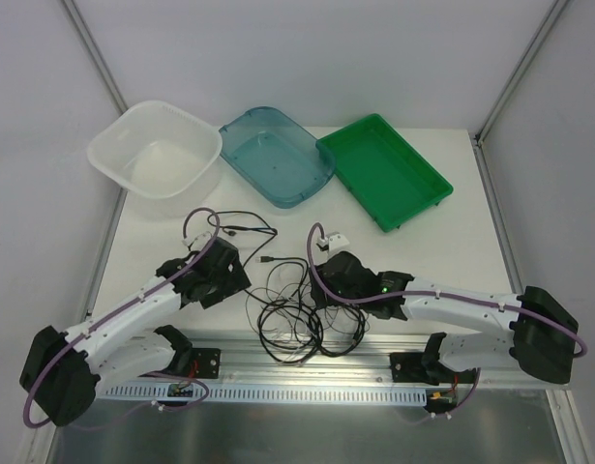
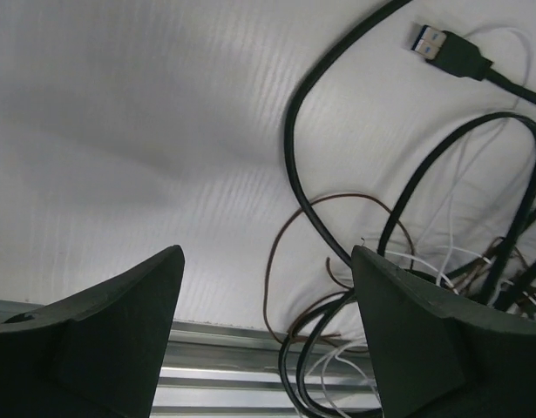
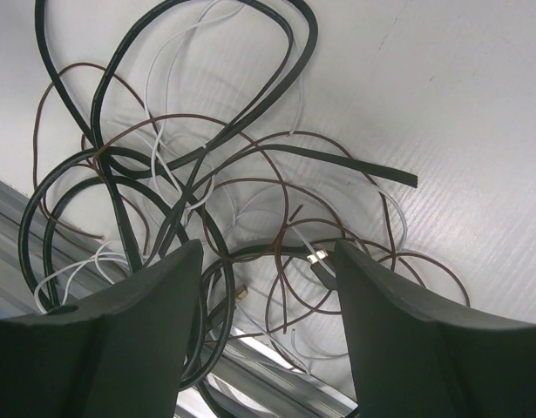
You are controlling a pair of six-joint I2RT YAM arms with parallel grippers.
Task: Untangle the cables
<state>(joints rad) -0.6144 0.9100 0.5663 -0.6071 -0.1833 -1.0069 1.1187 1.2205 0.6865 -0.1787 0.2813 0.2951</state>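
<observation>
The cables (image 1: 299, 314) lie in a tangle of black, dark brown and white loops near the table's front edge, between my two arms. A black cable with a USB plug (image 2: 446, 48) runs off to the upper left. My left gripper (image 1: 234, 275) hovers just left of the tangle, jaws open and empty; the loops (image 2: 337, 261) lie by its right finger. My right gripper (image 1: 326, 280) is over the tangle's right side, jaws open, with brown and black loops (image 3: 250, 200) and small plugs (image 3: 318, 259) between and beyond its fingers.
At the back stand a white basin (image 1: 157, 147), a blue tray (image 1: 276, 155) and a green tray (image 1: 384, 171). A metal rail (image 1: 297, 362) runs along the table's front edge, under the tangle's lower loops.
</observation>
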